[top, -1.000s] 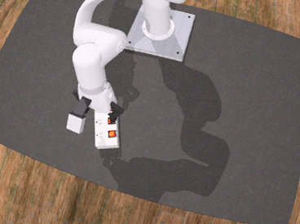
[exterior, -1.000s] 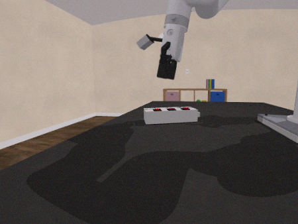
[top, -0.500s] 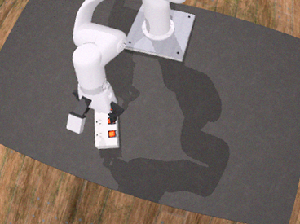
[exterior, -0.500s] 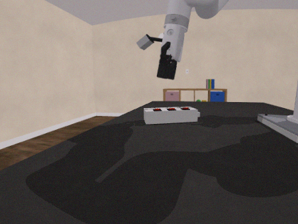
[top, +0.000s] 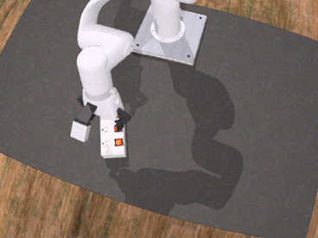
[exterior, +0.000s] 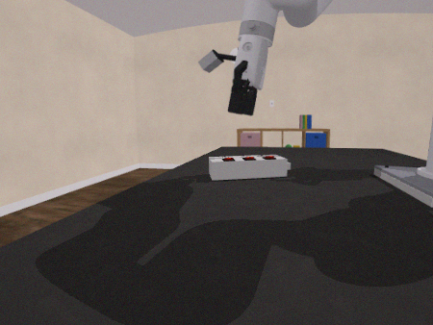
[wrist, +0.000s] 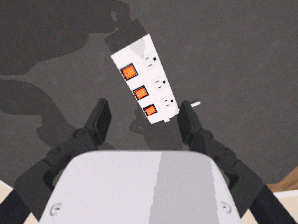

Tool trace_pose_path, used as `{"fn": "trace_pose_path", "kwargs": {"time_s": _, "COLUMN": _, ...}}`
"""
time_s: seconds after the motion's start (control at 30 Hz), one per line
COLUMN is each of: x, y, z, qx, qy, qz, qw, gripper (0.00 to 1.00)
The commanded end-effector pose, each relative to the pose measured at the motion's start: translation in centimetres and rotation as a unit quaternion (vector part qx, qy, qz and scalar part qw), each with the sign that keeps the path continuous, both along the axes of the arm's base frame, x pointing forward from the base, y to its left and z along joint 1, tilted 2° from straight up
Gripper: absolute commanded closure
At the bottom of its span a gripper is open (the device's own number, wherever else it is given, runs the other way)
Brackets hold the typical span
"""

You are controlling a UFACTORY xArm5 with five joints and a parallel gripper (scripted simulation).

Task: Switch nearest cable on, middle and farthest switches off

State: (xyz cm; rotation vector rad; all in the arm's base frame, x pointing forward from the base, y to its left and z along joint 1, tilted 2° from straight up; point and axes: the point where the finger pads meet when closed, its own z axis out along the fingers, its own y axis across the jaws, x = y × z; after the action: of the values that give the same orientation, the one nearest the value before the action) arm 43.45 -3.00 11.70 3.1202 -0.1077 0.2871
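The white power strip (top: 110, 148) (exterior: 250, 169) (wrist: 150, 55) lies flat and right way up on the dark mat (top: 266, 105). It has three orange-red switches in a row; in the wrist view they are the far one (wrist: 129, 71), the middle one (wrist: 141, 92) and the near one (wrist: 149, 111). All three look alike, and I cannot tell their positions. A thin white stub (wrist: 196, 104) shows beside the strip's near end. My gripper (top: 106, 115) (exterior: 241, 108) (wrist: 144, 108) is open and empty. It hangs well above the strip's end nearest the arm.
The arm's grey base plate (top: 190, 37) (exterior: 401, 178) is on the mat behind the strip. The wrist camera box (top: 80, 130) (exterior: 210, 61) juts out beside the gripper. A low shelf (exterior: 284, 131) stands by the far wall. Wooden floor surrounds the mat.
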Motion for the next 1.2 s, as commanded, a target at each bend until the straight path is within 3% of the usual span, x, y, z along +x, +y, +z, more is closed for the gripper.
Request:
{"fn": "trace_pose_path", "kwargs": {"time_s": 0.0, "x": 0.1, "y": 0.0, "z": 0.1, "qx": 0.0, "qy": -0.002, "qz": 0.0, "qw": 1.0, "gripper": 0.0}}
{"fn": "trace_pose_path", "kwargs": {"time_s": 0.63, "x": 0.1, "y": -0.1, "z": 0.2, "qx": 0.0, "qy": -0.001, "qz": 0.001, "qw": 1.0, "gripper": 0.0}}
{"fn": "trace_pose_path", "kwargs": {"time_s": 0.73, "x": 0.0, "y": -1.6, "z": 1.1, "qx": -0.002, "qy": 0.042, "qz": 0.022, "qw": 0.999, "gripper": 0.0}}
{"fn": "trace_pose_path", "kwargs": {"time_s": 0.8, "x": 0.0, "y": -1.6, "z": 1.1, "qx": -0.002, "qy": 0.042, "qz": 0.022, "qw": 0.999, "gripper": 0.0}}
{"fn": "trace_pose_path", "kwargs": {"time_s": 0.9, "x": -0.4, "y": -3.2, "z": 2.4, "qx": 0.001, "qy": 0.085, "qz": 0.044, "qw": 0.995, "gripper": 0.0}}
{"fn": "trace_pose_path", "kwargs": {"time_s": 1.17, "x": -0.7, "y": -4.1, "z": 3.1, "qx": 0.005, "qy": 0.107, "qz": 0.056, "qw": 0.993, "gripper": 0.0}}
